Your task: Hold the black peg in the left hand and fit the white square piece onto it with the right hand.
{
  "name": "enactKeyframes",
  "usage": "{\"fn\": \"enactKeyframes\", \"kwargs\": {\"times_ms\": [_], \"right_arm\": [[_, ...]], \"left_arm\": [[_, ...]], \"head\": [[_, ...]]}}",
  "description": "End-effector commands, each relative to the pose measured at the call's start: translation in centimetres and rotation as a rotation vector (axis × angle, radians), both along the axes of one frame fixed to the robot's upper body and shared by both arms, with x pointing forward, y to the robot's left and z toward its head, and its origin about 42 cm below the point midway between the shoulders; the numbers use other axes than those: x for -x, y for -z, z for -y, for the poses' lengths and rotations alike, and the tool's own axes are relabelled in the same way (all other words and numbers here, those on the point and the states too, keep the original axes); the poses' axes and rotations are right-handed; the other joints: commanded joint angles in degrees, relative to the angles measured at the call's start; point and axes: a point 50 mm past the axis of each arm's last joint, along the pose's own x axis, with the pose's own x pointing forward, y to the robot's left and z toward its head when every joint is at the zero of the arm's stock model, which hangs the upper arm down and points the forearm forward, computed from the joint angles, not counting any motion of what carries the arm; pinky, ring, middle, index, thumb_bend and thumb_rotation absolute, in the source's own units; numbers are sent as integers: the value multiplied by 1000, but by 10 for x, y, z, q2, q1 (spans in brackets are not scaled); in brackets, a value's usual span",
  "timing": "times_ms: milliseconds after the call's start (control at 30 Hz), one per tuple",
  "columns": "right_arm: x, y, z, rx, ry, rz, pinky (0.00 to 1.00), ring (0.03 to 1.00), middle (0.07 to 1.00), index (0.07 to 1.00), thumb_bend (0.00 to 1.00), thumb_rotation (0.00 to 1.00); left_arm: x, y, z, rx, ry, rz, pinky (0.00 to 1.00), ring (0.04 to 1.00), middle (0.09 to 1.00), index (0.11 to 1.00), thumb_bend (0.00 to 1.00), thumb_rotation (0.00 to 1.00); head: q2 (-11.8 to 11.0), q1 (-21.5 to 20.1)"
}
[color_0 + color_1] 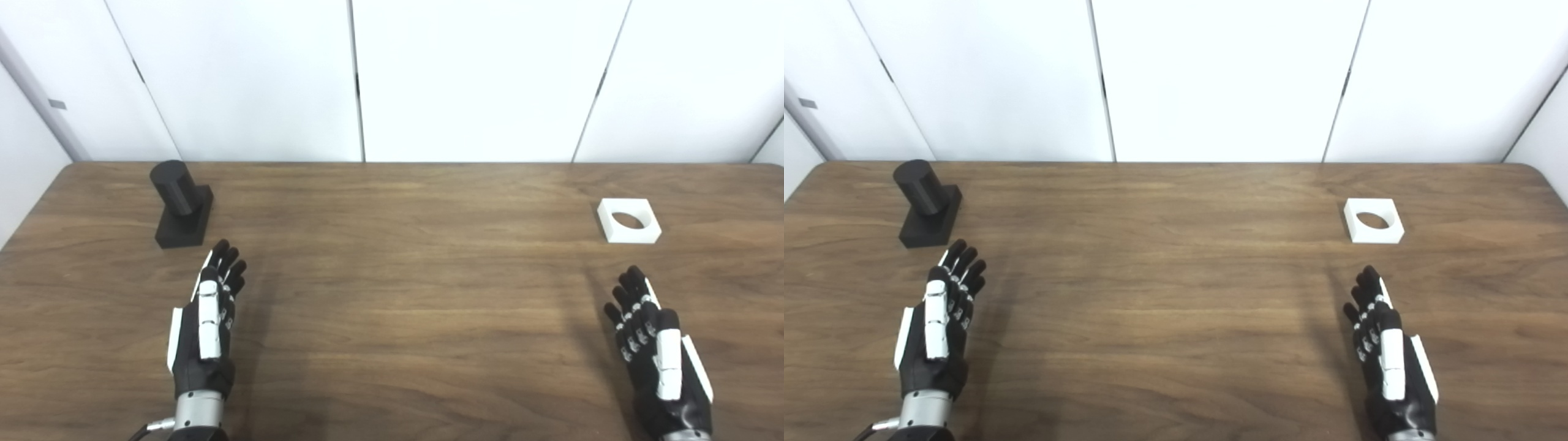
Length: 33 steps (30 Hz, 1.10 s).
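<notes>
Wooden tabletop (392, 294) fills the lower two thirds of the frame; white wall panels (478, 79) stand behind its far edge.

Black peg (174, 187): upper left of the frame, near the far left corner of the tabletop. It is a short upright cylinder on a rectangular black base (184, 229), the base flat on the wood. Nothing touches it.

White square piece (629, 220): upper right of the frame, lying flat on the tabletop, round hole facing up with wood grain visible through it. Nothing touches it. Peg and square piece are well apart, at opposite sides of the tabletop.

Left hand (205, 334): lower left of the frame, arm entering from the bottom edge. Fingers extended and slightly spread, pointing toward the far edge, palm turned inward. It holds nothing. Its fingertips (226, 254) sit near the base of the peg, to the lower right of it, with a gap of bare wood between.

Right hand (661, 355): lower right of the frame, arm entering from the bottom edge. Fingers extended and apart, pointing toward the far edge, palm turned inward. It holds nothing. The square piece lies beyond its fingertips (634, 275), apart from them.

Both hands hang above the wood, not resting on it.
</notes>
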Motion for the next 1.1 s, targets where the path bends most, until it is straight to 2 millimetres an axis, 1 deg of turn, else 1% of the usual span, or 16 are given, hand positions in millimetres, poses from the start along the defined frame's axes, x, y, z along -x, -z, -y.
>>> {"fn": "enactKeyframes", "kwargs": {"times_ms": [0, 133, 300, 400, 500, 600, 700, 900, 967, 1033, 1067], "right_arm": [[3, 4, -1, -26, 11, 13, 1000, 1000, 1000, 1000, 614, 1000], [4, 4, 2, -26, 7, 9, 1000, 1000, 1000, 1000, 623, 1000], [5, 5, 5, -21, 10, 12, 1000, 1000, 1000, 1000, 622, 1000], [4, 7, 6, -14, 15, 9, 1000, 1000, 1000, 1000, 632, 1000], [4, 9, 9, -4, 19, 6, 1000, 1000, 1000, 1000, 633, 1000], [4, 11, 11, -3, 18, 3, 1000, 1000, 1000, 1000, 628, 1000], [4, 12, 13, -11, 14, -2, 1000, 1000, 1000, 1000, 626, 1000], [3, 16, 15, -26, 7, -7, 1000, 1000, 1000, 1000, 627, 1000], [3, 17, 16, -22, 5, -11, 1000, 1000, 1000, 1000, 655, 1000], [3, 18, 17, -19, 1, -13, 1000, 1000, 1000, 1000, 666, 1000], [3, 19, 17, -18, -1, -13, 1000, 1000, 1000, 1000, 677, 1000]], "left_arm": [[29, 8, 6, 17, -35, -13, 943, 925, 942, 945, 400, 982], [31, 8, 9, 8, -28, -21, 939, 925, 943, 947, 403, 999], [30, 10, 12, -1, -17, -27, 947, 929, 948, 945, 434, 1000], [30, 11, 14, 0, -14, -25, 942, 928, 945, 940, 437, 1000], [30, 13, 18, -5, -16, -22, 930, 921, 938, 929, 440, 1000], [30, 15, 22, 1, -22, -22, 904, 906, 925, 919, 453, 963], [30, 18, 26, 15, -19, -29, 908, 909, 932, 926, 475, 933], [30, 20, 31, 16, -18, -40, 900, 906, 937, 934, 499, 914], [30, 21, 33, 14, -16, -46, 892, 901, 934, 934, 521, 908], [30, 22, 34, 16, -14, -48, 890, 900, 935, 934, 535, 906], [30, 23, 35, 17, -13, -47, 891, 902, 937, 935, 520, 907]], "head": [[0, 1], [-2, 5], [-7, 14], [-15, 26], [-27, 46], [-36, 62], [-46, 74], [-62, 92], [-71, 100], [-75, 106], [-77, 109]]}}
